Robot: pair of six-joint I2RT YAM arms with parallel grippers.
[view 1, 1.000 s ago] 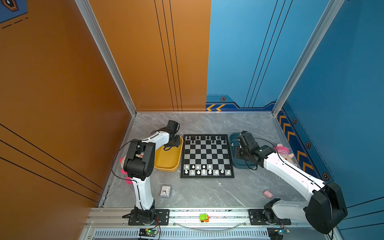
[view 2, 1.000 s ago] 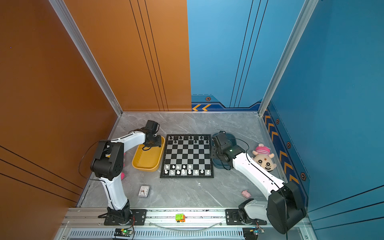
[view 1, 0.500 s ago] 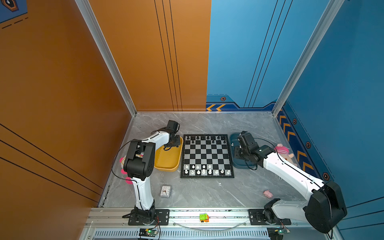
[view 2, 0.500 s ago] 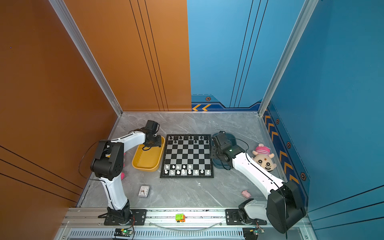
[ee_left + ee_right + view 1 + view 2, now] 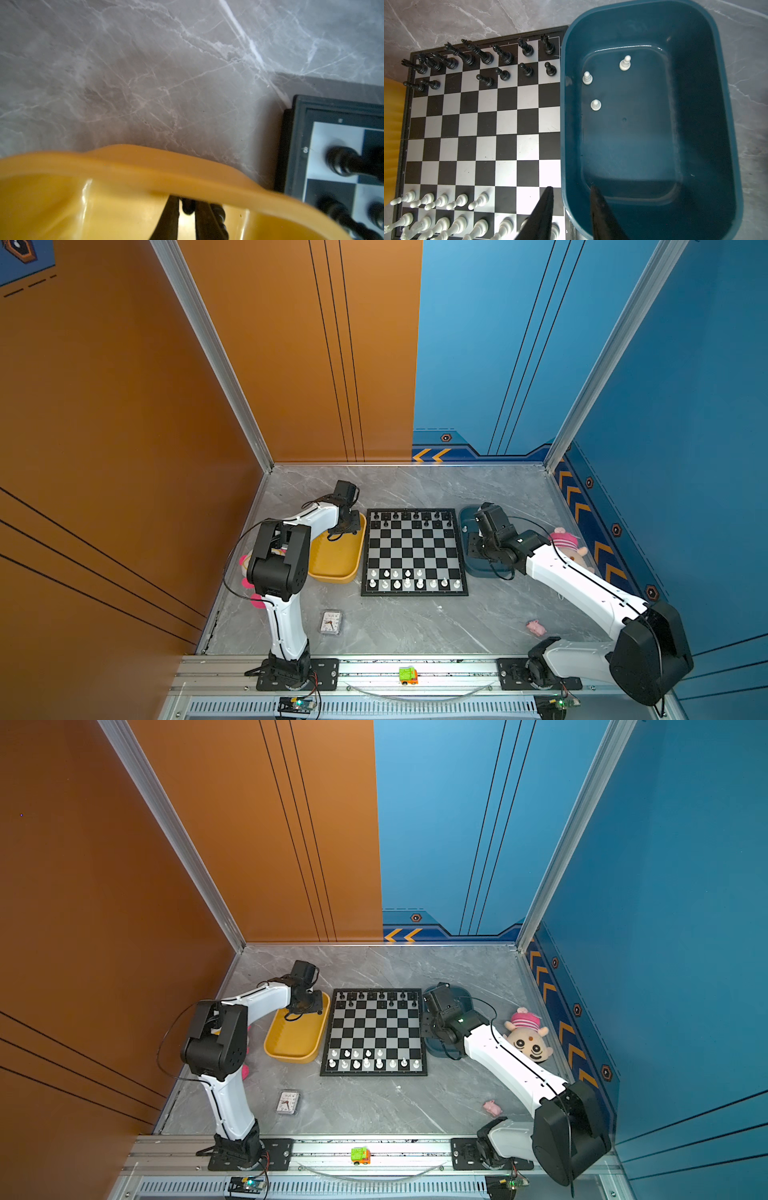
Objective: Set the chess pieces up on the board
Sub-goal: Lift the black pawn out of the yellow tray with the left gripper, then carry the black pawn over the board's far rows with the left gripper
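What looks like a black pawn point(image 5: 187, 208) sits within the left pincer point(image 5: 187, 204), low inside the yellow tray point(image 5: 124, 166); the jaws are still slightly open around it. The board point(image 5: 506, 124) lies just past the tray wall beside this pincer, with gaps in black's pawn row and in white's.

The step looks like a lift-out. Close the jaws on the pawn, rise straight until it clears the rim, then cross and lower it upright onto an empty square, keeping off its neighbours.

The right pincer point(image 5: 571, 188) hangs empty with its jaws apart, straddling the rim of the teal tray point(image 5: 726, 104). Three white pawns point(image 5: 595, 105) stand ahead of it on the tray floor.

The yellow rim hides the left fingertips, so the depth of the coming grip is unclear. A dark beaded shape point(image 5: 220, 216) beside one finger may be a piece or a cable. In both top views this pawn cannot be made out.
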